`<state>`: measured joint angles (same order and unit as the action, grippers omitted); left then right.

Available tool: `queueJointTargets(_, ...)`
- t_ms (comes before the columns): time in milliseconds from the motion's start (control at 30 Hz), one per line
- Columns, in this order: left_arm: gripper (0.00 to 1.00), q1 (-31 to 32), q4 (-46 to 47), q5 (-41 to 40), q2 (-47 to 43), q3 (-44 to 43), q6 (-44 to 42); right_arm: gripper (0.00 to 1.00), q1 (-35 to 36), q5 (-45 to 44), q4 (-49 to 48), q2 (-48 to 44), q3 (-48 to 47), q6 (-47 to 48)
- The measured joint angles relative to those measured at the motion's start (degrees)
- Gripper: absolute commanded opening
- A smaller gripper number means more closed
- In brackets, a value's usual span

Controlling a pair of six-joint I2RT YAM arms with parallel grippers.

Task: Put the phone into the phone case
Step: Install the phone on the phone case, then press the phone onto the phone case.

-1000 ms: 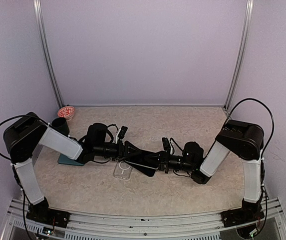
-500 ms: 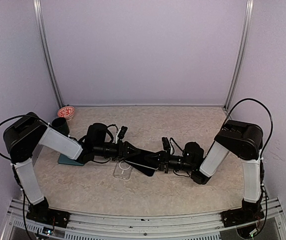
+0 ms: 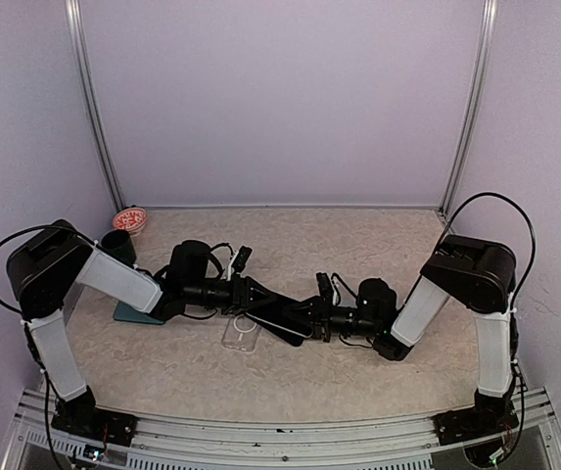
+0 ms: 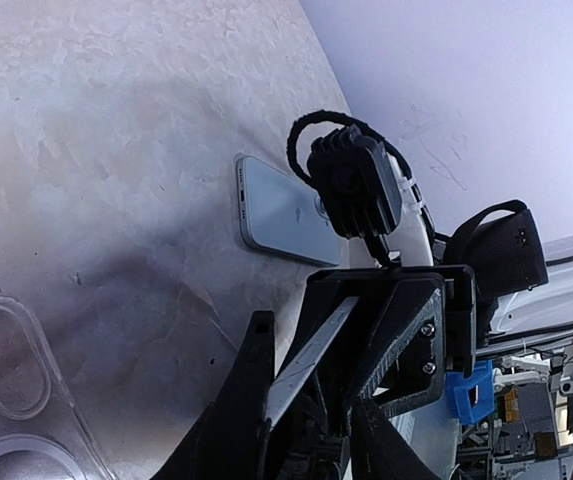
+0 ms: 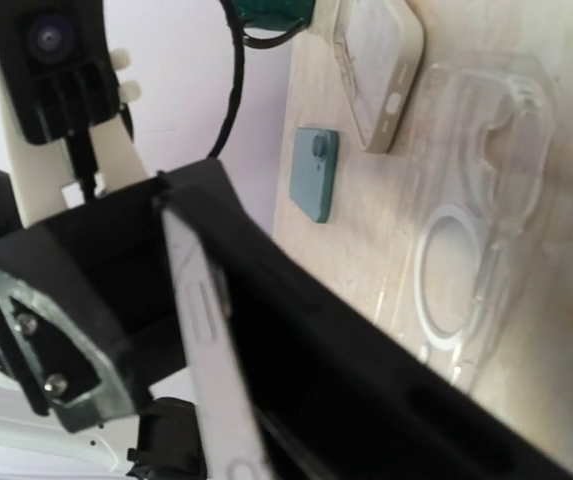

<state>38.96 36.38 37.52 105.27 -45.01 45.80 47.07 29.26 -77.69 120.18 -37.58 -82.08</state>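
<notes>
Edge-on, the phone [image 4: 311, 350] is hanging between both arms, near the clear phone case [image 5: 476, 230] lying on the counter [image 3: 358, 245]. The left fingers [image 4: 249, 390] and right fingers [image 5: 366, 380] are flanking it; whether either pair is clamping cannot be told. One pair should be gripping firmly before the other lets go.

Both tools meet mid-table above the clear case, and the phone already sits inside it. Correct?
Not on the phone. The case lies empty on the table, and the phone is outside it, raised edge-on above it. The right wrist view shows this. The rest holds.
</notes>
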Motion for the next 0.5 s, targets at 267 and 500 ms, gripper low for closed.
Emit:
queueJointTargets(267,0.32,-0.04,0.04,0.22,0.0,0.0,0.22,0.32,0.0,-0.46,4.31,-2.14,0.0,1.7)
queueJointTargets(500,0.26,-0.11,0.26,0.24,0.0,0.26,0.26,0.34,0.0,-0.87,8.7,-4.42,-0.11,3.56)
